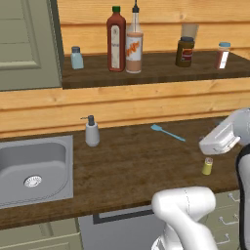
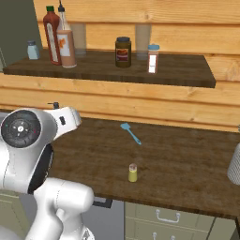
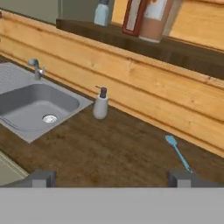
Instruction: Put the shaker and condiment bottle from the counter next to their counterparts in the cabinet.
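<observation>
The tiny yellow-green shaker [image 1: 207, 166] [image 2: 133, 173] stands upright on the counter near its front edge. Well away from it hovers my gripper [image 1: 204, 143] [image 3: 111, 179], open with nothing between its wide-apart fingertips [image 3: 42, 178]. The peach-orange condiment bottle [image 1: 134, 46] [image 2: 66, 43] stands on the cabinet shelf [image 1: 161, 71], touching or nearly touching the tall dark red bottle [image 1: 116, 41] [image 2: 51, 35]. The pale blue shaker [image 1: 76, 57] [image 2: 33, 49] sits at the shelf's left end, beside the grey-green door [image 1: 24, 39].
A dark jar [image 1: 185, 51] and a blue-capped shaker [image 1: 222, 55] stand further right on the shelf. On the counter are a grey soap pump [image 1: 91, 131] [image 3: 100, 104], a blue spatula [image 1: 167, 132] [image 3: 178, 152] and the sink [image 1: 58, 161].
</observation>
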